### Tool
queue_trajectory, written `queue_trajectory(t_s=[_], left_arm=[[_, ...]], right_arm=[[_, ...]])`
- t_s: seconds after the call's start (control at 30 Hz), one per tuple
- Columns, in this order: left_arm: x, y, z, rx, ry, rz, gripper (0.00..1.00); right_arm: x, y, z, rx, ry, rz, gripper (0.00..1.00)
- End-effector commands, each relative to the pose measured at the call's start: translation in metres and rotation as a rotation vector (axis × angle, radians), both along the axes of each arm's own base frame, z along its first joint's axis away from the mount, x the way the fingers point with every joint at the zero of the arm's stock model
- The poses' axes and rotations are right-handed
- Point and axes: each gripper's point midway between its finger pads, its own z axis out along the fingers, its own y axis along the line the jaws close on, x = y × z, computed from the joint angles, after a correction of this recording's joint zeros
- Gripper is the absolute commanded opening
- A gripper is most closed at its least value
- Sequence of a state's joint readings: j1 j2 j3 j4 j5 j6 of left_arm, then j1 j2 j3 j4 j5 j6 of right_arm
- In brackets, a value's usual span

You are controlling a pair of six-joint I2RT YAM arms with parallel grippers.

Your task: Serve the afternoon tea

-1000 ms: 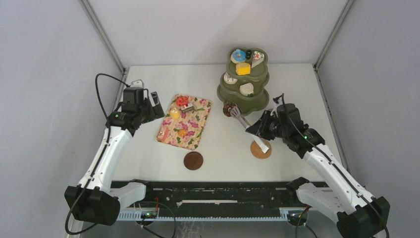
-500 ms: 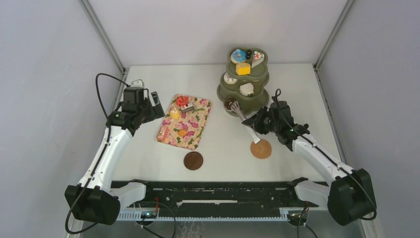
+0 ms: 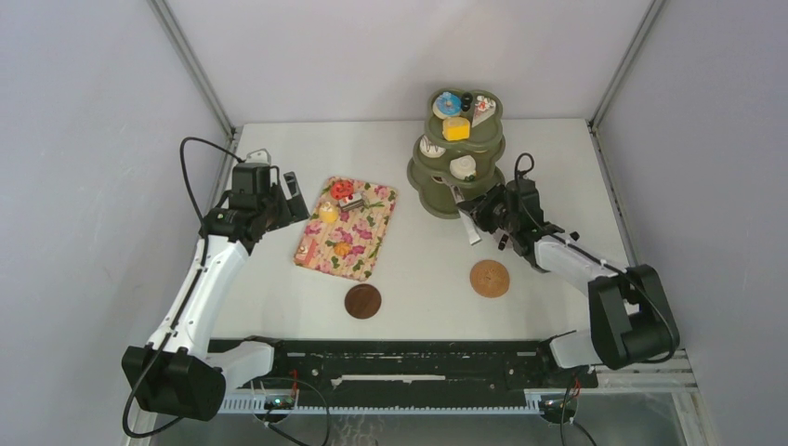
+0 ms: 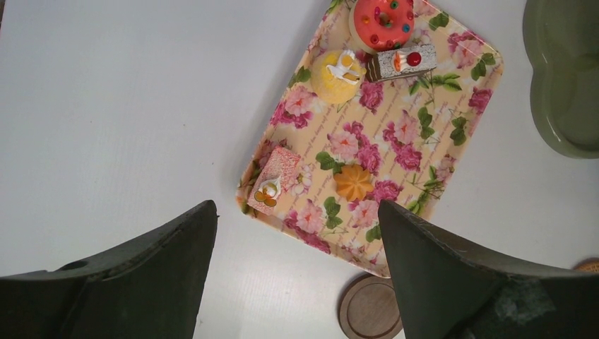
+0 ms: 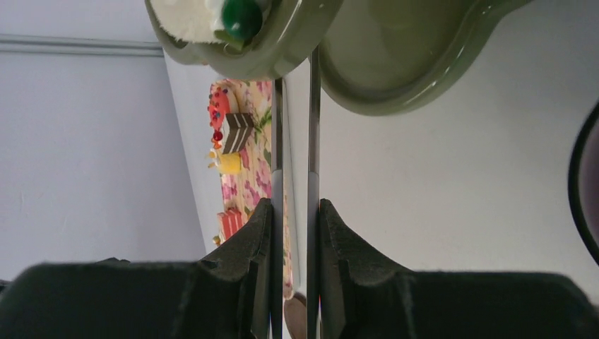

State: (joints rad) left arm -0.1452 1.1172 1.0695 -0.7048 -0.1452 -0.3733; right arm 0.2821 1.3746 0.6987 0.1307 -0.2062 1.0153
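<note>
Now: your right tool [image 5: 294,212], pinching tongs [image 5: 313,127], has reached the tiered stand [image 3: 423,190], upper centre; release likely next; left tool [image 4: 297,208] spread.

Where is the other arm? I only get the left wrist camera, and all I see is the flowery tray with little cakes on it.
Observer: The right gripper is up against the green tiered stand, which stands toward the back of the table.
Operator: Is it holding anything?
Observer: Yes. It is shut on the tongs, and their two thin blades reach in under one of the stand's upper tiers.
</note>
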Motion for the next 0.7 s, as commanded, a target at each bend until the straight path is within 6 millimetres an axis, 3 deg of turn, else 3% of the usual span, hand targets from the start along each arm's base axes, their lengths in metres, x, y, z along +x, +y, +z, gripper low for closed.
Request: queue_trajectory(t_s=[0.0,0.23,0.37,0.43,0.6,0.67], left_arm=[[0.003,0.001,0.010,0.003,-0.036,-0.010,0.88],[0.000,0.004,0.010,0.017,-0.037,-0.001,0.88],[0.000,0.005,0.010,0.020,-0.037,0.001,0.88],[0.000,0.005,0.009,0.020,-0.034,0.001,0.88],[0.003,0.003,0.008,0.015,-0.027,-0.005,0.88],[0.004,0.003,0.009,0.013,-0.029,-0.006,0.88]], right_arm=[[0.033,0.015,0.034,0.106,-0.143,0.000,0.02],[0.054,0.033,0.022,0.129,-0.122,-0.005,0.04],[0.059,0.039,0.015,0.106,-0.100,-0.020,0.28],[0.058,0.040,0.012,0.113,-0.084,-0.025,0.36],[0.058,0.041,0.009,0.118,-0.067,-0.037,0.49],[0.058,0.041,0.009,0.117,-0.065,-0.038,0.50]])
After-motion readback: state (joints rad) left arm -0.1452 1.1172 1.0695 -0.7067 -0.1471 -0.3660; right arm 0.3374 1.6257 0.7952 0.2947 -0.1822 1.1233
